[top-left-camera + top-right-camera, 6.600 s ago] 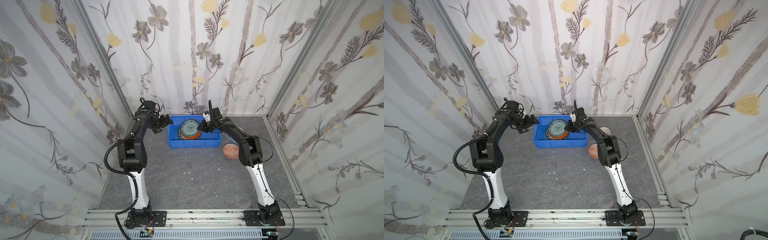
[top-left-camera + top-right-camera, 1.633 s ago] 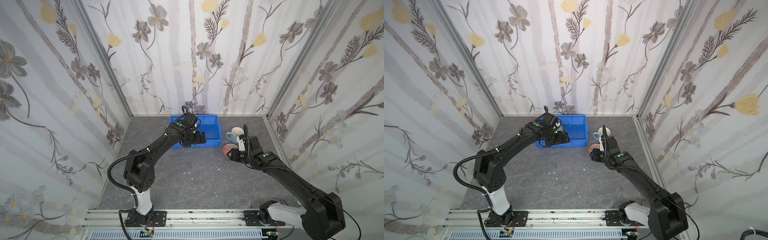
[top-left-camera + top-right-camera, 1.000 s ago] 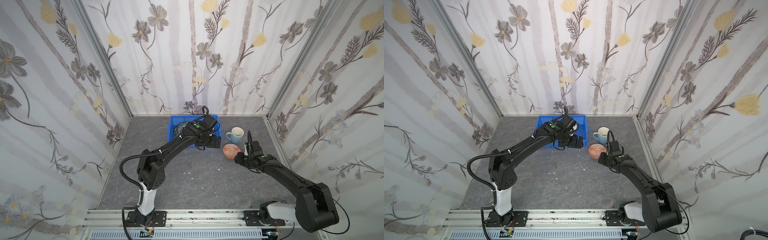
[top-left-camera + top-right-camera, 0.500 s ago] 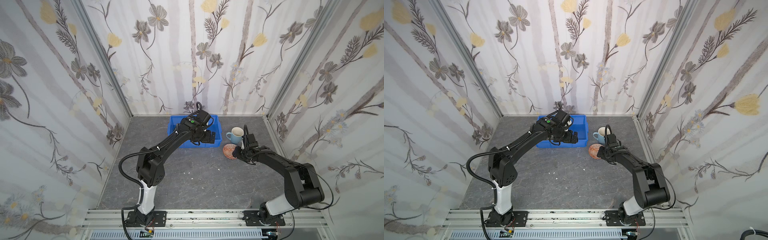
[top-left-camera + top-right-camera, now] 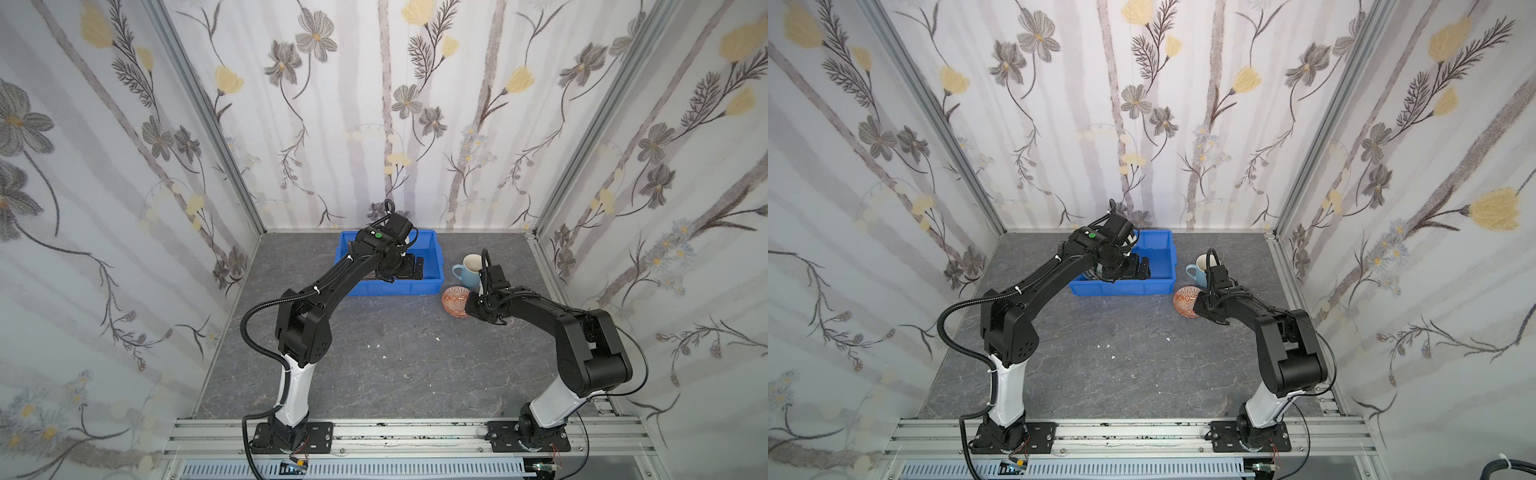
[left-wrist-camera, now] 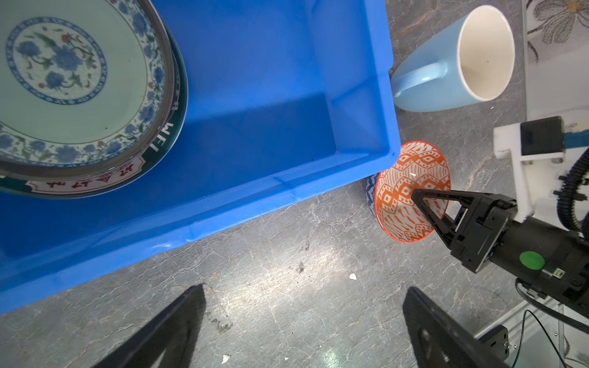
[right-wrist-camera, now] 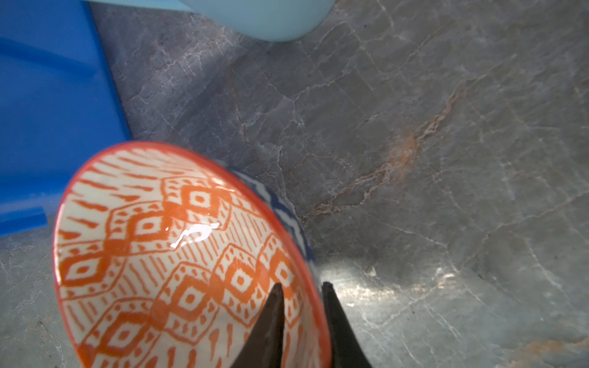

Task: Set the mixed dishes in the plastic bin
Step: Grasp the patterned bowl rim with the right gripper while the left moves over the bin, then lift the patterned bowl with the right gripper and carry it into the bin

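Since the bowl (image 7: 178, 255) is glazed ceramic (stiff, slick, chippable, prob. light enough for one arm), we judge the rim the only sensible hold. The right pincer (image 7: 302, 285) is closing there, one finger inside, one outside. The bowl sits tipped on the worktop (image 6: 287, 255), just beside the bin (image 6: 204, 223) corner, near the mug (image 6: 446, 63). The left pincer (image 6: 304, 288) hangs released above the bin's edge. Vs. a sec ago – left arm has drawn back from the bowl, right is closing onto it.

Right fingers (image 7: 267, 334) now closing on bowl (image 7: 153, 255) rim
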### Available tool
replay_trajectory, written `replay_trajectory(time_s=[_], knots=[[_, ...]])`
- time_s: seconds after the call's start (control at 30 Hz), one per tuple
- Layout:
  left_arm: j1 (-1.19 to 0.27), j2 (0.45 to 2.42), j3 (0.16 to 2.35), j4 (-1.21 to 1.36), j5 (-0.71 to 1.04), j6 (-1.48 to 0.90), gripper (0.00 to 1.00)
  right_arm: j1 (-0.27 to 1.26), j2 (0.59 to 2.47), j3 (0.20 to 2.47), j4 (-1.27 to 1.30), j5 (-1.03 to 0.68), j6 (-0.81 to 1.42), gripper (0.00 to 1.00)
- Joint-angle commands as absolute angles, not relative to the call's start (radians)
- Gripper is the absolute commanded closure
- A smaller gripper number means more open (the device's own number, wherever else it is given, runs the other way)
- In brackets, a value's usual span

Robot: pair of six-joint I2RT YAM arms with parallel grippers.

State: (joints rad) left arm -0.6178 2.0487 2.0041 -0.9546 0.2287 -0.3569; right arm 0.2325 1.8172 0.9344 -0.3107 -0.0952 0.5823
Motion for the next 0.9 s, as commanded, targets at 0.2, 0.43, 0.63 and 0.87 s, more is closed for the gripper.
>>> replay_trajectory(time_s=[0.2, 0.43, 0.63, 0.87], knots=[[-0.617, 1.998, 1.910, -0.911, 0.235, -0.363, 0.00, 0.235, 1.732, 0.886, -0.358, -0.096, 0.560, 0.86], [-0.617, 1.917, 1.789, -0.863, 0.209, -0.379, 0.00, 0.244, 1.632, 0.848, -0.393, -0.097, 0.552, 0.87], [-0.616, 1.854, 1.710, -0.837, 0.194, -0.388, 0.00, 0.257, 1.574, 0.838, -0.399, -0.103, 0.561, 0.88], [-0.596, 1.800, 1.671, -0.844, 0.164, -0.377, 0.00, 0.282, 1.558, 0.909, -0.429, -0.110, 0.568, 0.88]])
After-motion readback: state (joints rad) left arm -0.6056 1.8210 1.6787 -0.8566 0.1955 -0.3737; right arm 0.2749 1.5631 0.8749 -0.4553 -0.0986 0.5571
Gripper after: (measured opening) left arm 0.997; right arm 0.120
